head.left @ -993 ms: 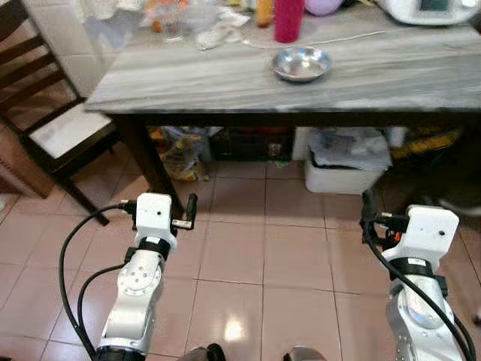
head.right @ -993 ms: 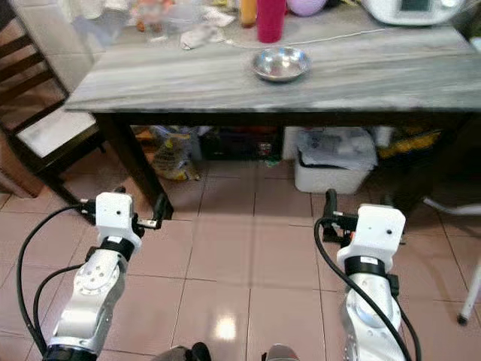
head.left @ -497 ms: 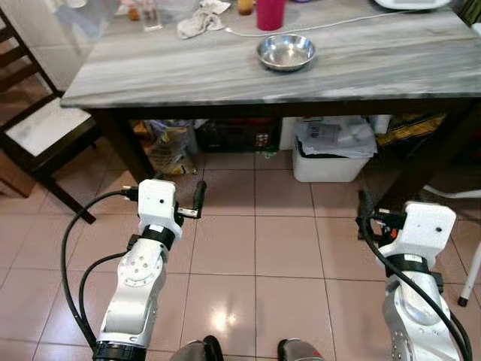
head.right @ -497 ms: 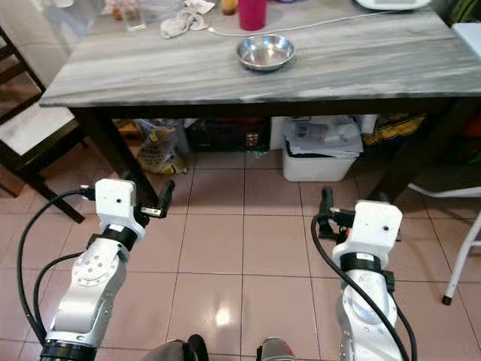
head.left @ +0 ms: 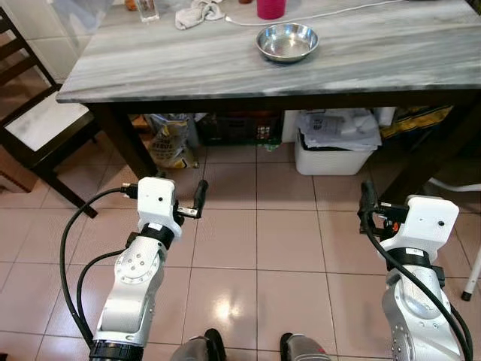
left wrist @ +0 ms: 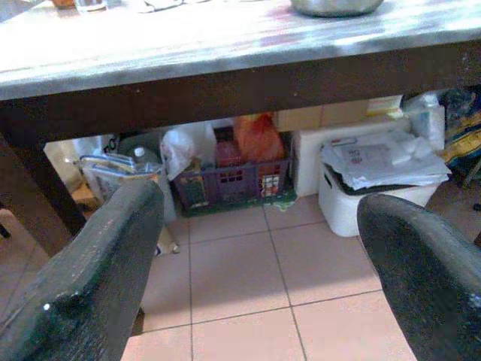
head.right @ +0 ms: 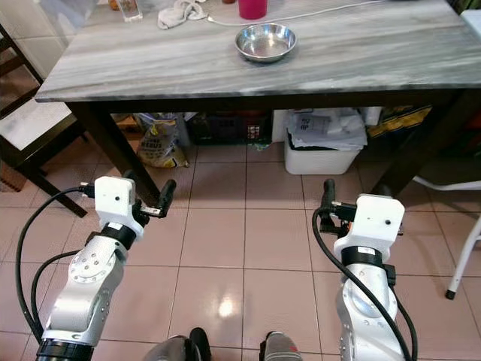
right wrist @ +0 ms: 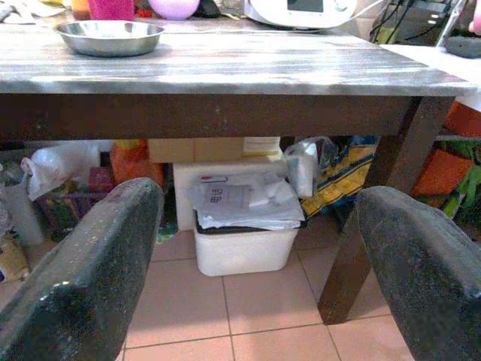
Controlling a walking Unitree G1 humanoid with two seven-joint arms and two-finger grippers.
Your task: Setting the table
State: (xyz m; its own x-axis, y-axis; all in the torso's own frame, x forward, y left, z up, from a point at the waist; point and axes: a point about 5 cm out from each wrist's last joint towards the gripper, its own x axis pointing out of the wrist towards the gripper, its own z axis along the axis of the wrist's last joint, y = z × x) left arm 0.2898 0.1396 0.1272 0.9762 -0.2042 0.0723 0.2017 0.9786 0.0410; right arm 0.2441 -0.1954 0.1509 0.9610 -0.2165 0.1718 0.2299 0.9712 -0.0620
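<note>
**Both end effectors empty in front of the grey surface**

Left eye view: the grey marbled surface [head.left: 188, 64] stands ahead on dark legs. A steel bowl [head.left: 286, 41] sits on it near the middle, with a pink cup [head.left: 270, 7] just behind it and a crumpled cloth [head.left: 197, 11] further to the robot's left. The left end effector [head.left: 197, 201] and the right end effector [head.left: 368, 207] hang at about the surface's height over the pink floor tiles [head.left: 255, 248], well short of the surface's edge. A dark chair [head.left: 37, 124] stands to the left.

Right eye view: the same scene; a white bin [head.right: 319, 147] full of papers sits under the surface.

Left wrist view: the left fingers [left wrist: 90, 278] are spread wide with nothing between them, aimed under the surface at a purple crate [left wrist: 229, 180].

Right wrist view: the right fingers [right wrist: 83, 278] are likewise spread wide and empty. The bowl rests on the surface above, beside a white appliance [right wrist: 301, 10].
</note>
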